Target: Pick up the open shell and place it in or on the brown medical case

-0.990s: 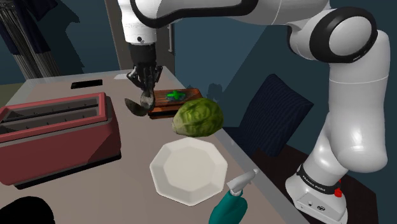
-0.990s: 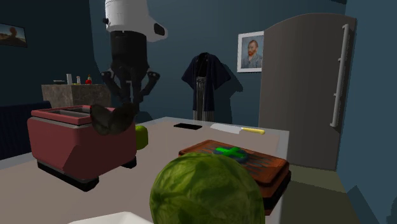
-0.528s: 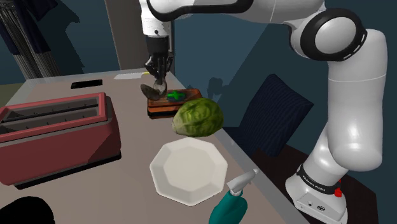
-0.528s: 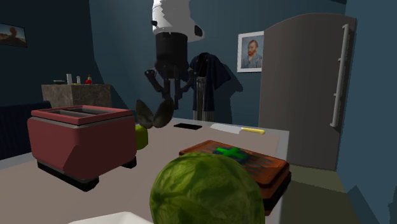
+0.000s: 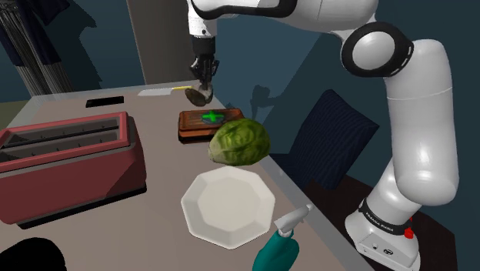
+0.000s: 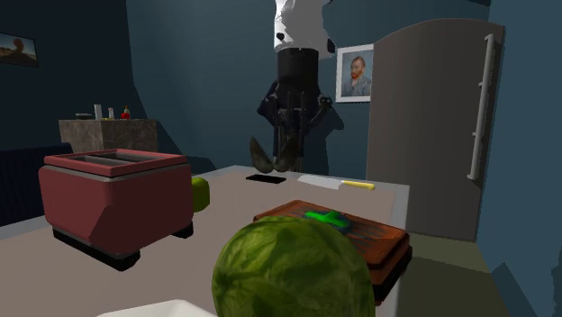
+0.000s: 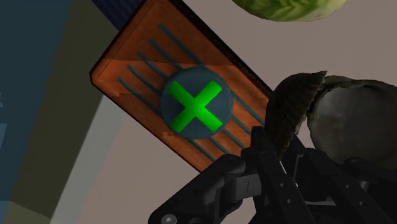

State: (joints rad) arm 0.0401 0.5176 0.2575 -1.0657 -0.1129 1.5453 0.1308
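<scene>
One rough open shell (image 7: 347,124) in claw (image 5: 204,83), grooved brown case (image 7: 137,70)

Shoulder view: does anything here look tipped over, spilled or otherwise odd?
Nothing is spilled or tipped. The brown case lies flat and closed, the white plate lies flat. Only the shell looks awkward: the gripper clasps one half, the rest hanging to one side.

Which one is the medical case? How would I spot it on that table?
Start at the pale table with the big red toaster. Past the white plate and the round green cabbage lies the case, flat and low. It alone is brown, with a green cross on its lid.
</scene>
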